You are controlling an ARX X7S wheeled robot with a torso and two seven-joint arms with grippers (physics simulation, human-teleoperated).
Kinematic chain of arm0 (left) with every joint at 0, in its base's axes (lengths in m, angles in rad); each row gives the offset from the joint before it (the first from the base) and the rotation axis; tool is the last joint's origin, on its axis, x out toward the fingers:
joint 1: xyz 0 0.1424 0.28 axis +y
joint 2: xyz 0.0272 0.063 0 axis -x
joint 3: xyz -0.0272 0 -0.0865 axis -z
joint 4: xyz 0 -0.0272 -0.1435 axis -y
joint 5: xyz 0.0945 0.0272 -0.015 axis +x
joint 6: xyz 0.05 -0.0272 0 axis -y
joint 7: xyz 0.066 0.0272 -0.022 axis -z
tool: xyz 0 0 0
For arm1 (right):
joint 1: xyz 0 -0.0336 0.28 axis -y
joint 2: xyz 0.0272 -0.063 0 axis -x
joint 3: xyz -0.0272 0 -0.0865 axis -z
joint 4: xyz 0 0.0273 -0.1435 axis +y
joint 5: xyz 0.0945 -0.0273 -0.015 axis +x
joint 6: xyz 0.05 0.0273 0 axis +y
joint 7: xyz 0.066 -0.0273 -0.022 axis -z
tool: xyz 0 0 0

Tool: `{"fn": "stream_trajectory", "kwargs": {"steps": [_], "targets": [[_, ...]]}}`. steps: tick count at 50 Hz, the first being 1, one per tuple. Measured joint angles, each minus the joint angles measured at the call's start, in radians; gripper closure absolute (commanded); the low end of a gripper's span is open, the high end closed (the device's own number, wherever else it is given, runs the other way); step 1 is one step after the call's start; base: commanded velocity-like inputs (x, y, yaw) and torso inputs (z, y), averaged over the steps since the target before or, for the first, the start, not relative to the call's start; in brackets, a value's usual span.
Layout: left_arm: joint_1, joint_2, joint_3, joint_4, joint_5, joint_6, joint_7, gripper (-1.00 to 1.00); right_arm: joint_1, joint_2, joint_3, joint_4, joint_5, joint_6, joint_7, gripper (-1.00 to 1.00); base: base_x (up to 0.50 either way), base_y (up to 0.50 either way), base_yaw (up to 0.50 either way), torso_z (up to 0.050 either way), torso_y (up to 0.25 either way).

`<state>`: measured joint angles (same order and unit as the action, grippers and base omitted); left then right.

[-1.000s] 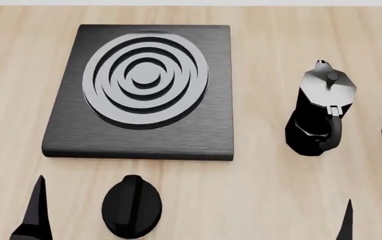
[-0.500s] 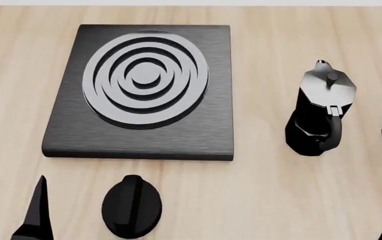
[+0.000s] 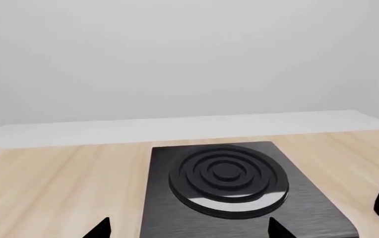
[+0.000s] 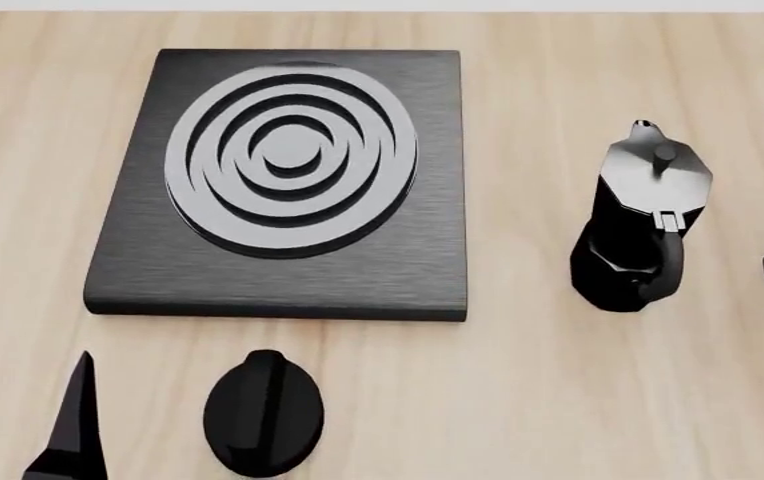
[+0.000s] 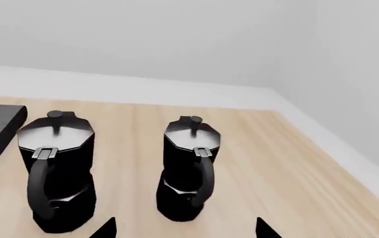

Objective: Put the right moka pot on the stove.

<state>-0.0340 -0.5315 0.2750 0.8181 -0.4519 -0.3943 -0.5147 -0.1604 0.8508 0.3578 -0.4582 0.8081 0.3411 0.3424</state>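
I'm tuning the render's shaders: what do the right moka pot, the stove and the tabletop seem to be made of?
The right moka pot: glossy black body, probably enamelled metal, with a silvery lid.
The stove: brushed black slab, fine streaks suggesting metal; its burner rings look dark and glossy.
The tabletop: pale wood, going by its grain lines.

Light wood-grain desk (image 4: 529,380), pale planks, grain running away from the robot. Directly on it: flat square black brushed stove slab (image 4: 396,270) with round concentric-ring burner, ahead of the left jaws; separate round black knob (image 4: 263,411), just beside the left jaws on their inner side, apart from the slab's near edge. Small faceted black moka pot with silvery-grey lid (image 5: 188,168) upright ahead of the right jaws; second identical moka pot (image 5: 57,171) beside it, between it and the slab, not touching.
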Motion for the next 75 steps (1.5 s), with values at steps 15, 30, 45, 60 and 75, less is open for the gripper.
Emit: {"fn": "stream_trajectory", "kwargs": {"steps": [15,30,45,60,75], "targets": [[-0.002,-0.004,0.004,0.004,-0.006,-0.004,-0.002,-1.00,0.106,0.029,-0.032,0.127,0.032,0.012,-0.055,-1.00,0.00,0.00,0.00,0.000,0.000],[-0.005,-0.007,0.007,0.007,-0.012,-0.006,-0.004,-1.00,0.213,0.033,-0.098,0.252,0.012,0.004,-0.111,-1.00,0.00,0.00,0.00,0.000,0.000],[-0.008,-0.009,0.010,0.005,-0.016,-0.005,-0.005,-1.00,0.306,0.025,-0.154,0.357,-0.008,-0.005,-0.159,-1.00,0.00,0.00,0.00,0.000,0.000],[-0.010,-0.010,0.014,-0.003,-0.015,0.005,-0.001,-1.00,0.426,0.006,-0.222,0.487,-0.040,-0.014,-0.217,-1.00,0.00,0.00,0.00,0.000,0.000],[-0.010,-0.012,0.017,-0.003,-0.017,0.008,-0.004,-1.00,0.536,-0.017,-0.287,0.599,-0.082,-0.022,-0.263,-1.00,0.00,0.00,0.00,0.000,0.000]]}}
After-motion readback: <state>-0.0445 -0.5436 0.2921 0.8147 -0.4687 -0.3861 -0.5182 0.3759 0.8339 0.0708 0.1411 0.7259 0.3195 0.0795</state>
